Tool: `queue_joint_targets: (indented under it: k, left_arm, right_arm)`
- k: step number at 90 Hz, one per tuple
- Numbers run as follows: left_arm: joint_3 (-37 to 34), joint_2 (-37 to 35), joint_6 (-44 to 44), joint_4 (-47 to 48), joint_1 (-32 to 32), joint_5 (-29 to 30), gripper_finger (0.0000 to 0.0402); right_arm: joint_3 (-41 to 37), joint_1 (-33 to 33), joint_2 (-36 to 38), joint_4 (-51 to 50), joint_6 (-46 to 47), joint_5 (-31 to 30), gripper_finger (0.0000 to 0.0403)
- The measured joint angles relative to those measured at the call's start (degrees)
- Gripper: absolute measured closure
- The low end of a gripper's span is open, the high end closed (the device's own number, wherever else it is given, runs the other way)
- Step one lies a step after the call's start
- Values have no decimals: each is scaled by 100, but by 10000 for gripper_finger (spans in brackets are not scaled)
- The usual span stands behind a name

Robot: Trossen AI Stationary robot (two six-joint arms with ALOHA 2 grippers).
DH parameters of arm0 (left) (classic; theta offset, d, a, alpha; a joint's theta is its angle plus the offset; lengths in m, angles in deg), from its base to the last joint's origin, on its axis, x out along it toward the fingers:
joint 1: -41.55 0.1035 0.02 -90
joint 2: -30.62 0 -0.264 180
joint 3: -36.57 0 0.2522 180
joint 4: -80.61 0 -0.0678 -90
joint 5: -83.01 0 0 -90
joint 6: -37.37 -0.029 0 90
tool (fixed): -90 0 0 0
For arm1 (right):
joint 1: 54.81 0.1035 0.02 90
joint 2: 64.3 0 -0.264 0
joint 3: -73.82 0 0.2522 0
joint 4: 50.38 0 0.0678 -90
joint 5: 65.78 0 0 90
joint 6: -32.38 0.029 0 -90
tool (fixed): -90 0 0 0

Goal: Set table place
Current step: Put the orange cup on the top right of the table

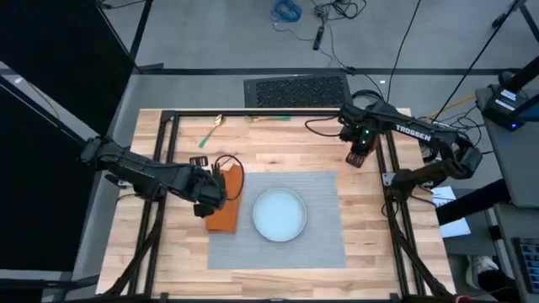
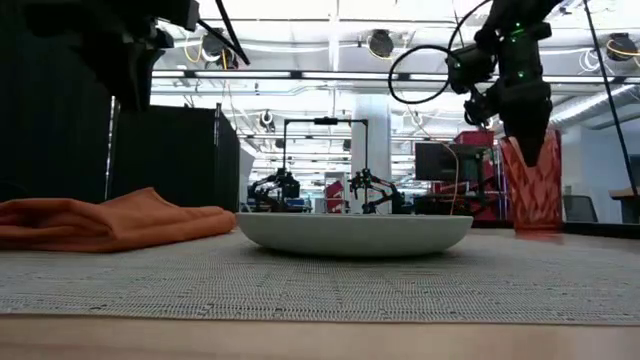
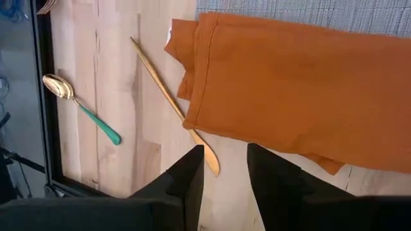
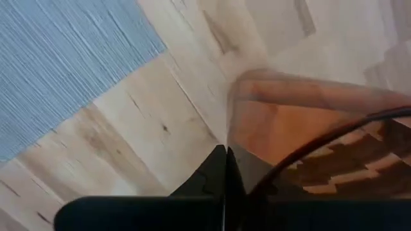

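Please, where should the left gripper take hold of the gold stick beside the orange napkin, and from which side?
Probably the bare middle of the gold stick, from straight above, fingers across it. It lies flat on the table; the napkin covers a little between its middle and the end near the left gripper.

Four cameras: one overhead, one at counter height, one on each wrist.

The high view looks straight down on the whole counter, taking in both arms, the grey placemat and the plate. The low view sits at the counter's surface, close to the placemat, and faces level across the plate into the room behind. The left wrist view looks down from close above the orange napkin, which the high view and low view share. The right wrist view looks down very near a reddish glass, also seen in the low view, with a placemat corner.
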Motion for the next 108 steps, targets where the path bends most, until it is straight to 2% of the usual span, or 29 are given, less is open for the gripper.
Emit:
queue_joint_targets:
  k: [13,38,52,84,108]
  left_arm:
    - [0,0,0,-3,0,-20,297]
    - [0,0,-8,-5,0,-18,297]
    - [0,0,-9,-13,0,-18,297]
    - [0,0,-122,-109,0,-16,297]
    - [0,0,-134,-152,1,-16,297]
  right_arm:
    - [2,5,102,6,16,59,390]
    - [2,7,376,-8,319,48,320]
    - [2,7,501,-55,466,25,296]
    - [39,7,938,-29,598,-18,291]
    - [957,7,1111,-286,706,-190,291]
